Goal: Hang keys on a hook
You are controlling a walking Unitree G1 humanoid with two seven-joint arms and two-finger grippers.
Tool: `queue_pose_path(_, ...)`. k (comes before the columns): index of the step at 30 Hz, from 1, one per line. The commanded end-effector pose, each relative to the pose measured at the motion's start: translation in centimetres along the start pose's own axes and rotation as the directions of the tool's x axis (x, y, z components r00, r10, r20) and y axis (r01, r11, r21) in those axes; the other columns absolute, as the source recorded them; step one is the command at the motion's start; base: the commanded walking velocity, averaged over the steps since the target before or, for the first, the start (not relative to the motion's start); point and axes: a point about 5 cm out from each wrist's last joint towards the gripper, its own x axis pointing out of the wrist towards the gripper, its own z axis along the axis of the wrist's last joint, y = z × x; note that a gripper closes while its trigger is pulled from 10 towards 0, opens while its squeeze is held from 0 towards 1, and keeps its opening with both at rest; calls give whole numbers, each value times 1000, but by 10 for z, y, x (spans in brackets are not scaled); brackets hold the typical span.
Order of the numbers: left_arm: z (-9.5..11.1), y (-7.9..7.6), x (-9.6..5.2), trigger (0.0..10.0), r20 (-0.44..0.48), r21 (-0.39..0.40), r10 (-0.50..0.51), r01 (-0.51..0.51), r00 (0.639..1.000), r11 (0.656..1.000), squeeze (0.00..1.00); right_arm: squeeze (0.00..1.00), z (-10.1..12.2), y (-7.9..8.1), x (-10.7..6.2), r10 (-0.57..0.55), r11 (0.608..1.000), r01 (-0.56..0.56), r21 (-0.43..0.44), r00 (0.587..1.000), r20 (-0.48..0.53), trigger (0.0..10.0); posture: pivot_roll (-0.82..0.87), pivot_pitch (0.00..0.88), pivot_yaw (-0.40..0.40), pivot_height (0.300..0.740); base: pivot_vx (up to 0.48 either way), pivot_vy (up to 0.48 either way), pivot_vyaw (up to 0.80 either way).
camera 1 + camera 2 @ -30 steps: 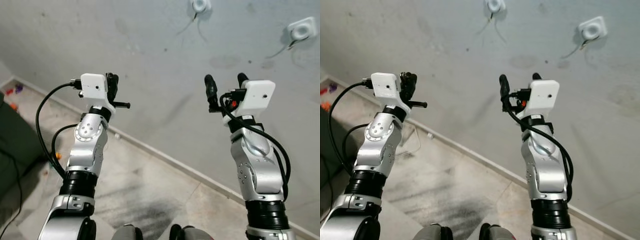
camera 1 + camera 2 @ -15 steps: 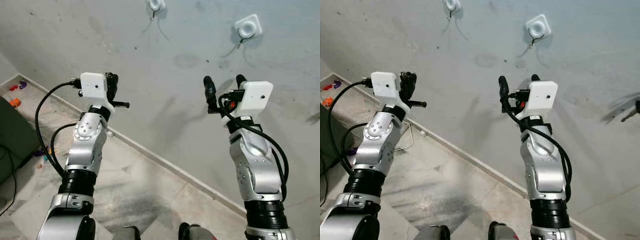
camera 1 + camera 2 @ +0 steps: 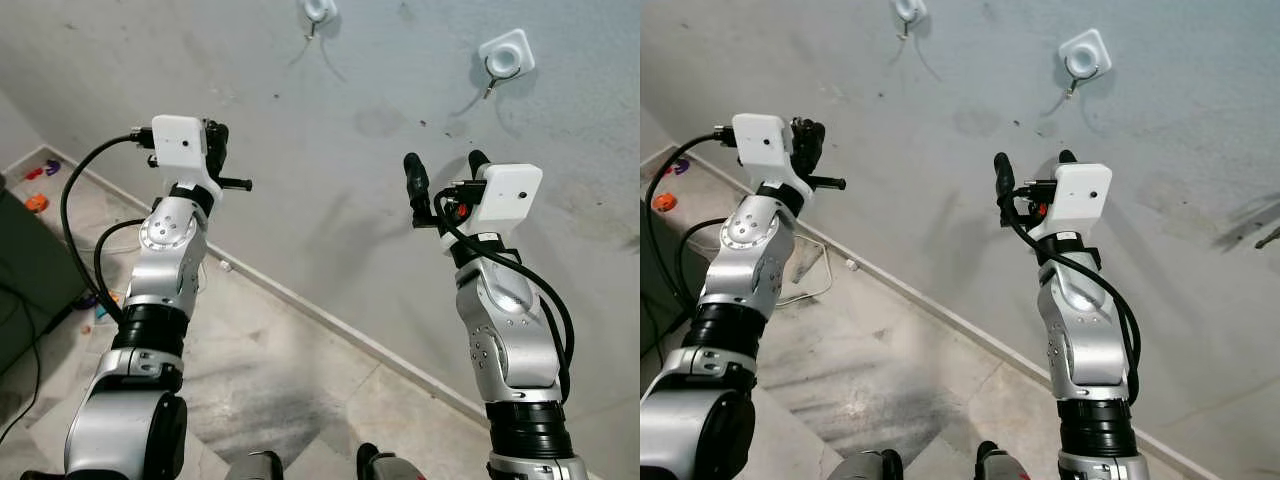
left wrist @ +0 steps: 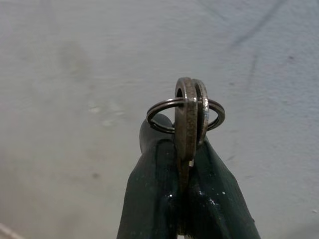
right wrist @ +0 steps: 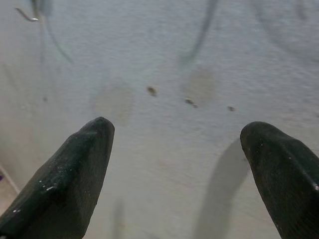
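**Two hooks in view, keys held thin**

Left gripper (image 4: 187, 164) is clamped on the keys (image 4: 188, 119), pinching only their lower edges; the ring (image 4: 185, 110) sticks out past the fingertips, edge-on to the wall (image 3: 300, 120). Left hook (image 3: 317, 12) and right hook (image 3: 502, 57) sit well above both arms. Right gripper (image 5: 182, 149) is spread wide, empty.

Risks, as I judge them:
- shallow pinch: keys twist or drop on contact
- ring misses the small hook tip

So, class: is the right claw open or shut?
Open. The right claw shows two black fingertips wide apart, bare grey wall between them.
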Motion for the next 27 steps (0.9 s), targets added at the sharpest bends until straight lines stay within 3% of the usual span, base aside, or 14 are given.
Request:
queue_pose_path(1, 4, 3, 5, 10000, -1, 73, 3, -3, 1000, 997, 0, 0, 4, 0, -2, -4, 1000, 4, 2, 1000, 12, 10000, -77, 178, 79, 740, 0, 0, -800)
queue_pose_path(10, 25, 0, 24, 10000, 39, 144, 5, -11, 999, 990, 0, 0, 4, 1, -4, -3, 1000, 3, -6, 1000, 9, 10000, -99, 186, 76, 740, 0, 0, -727)
queue_pose_path(15, 42, -5, 41, 10000, -30, 133, -8, 12, 1000, 991, 0, 0, 4, 0, -7, -4, 1000, 4, -12, 1000, 7, 10000, -106, 190, 77, 740, 0, 0, 0)
queue_pose_path(22, 71, -12, 55, 10000, -11, 139, -61, 62, 998, 988, 0, 0, 4, 2, -8, 1, 1000, -1, -16, 1000, 3, 10000, -105, 192, 78, 740, 0, 0, 0)
queue_pose_path(27, 83, -21, 63, 10000, -70, 108, -106, 113, 992, 988, 0, 0, 4, 4, -7, 9, 1000, -9, -15, 1000, 1, 10000, -99, 191, 79, 740, 0, 0, 0)
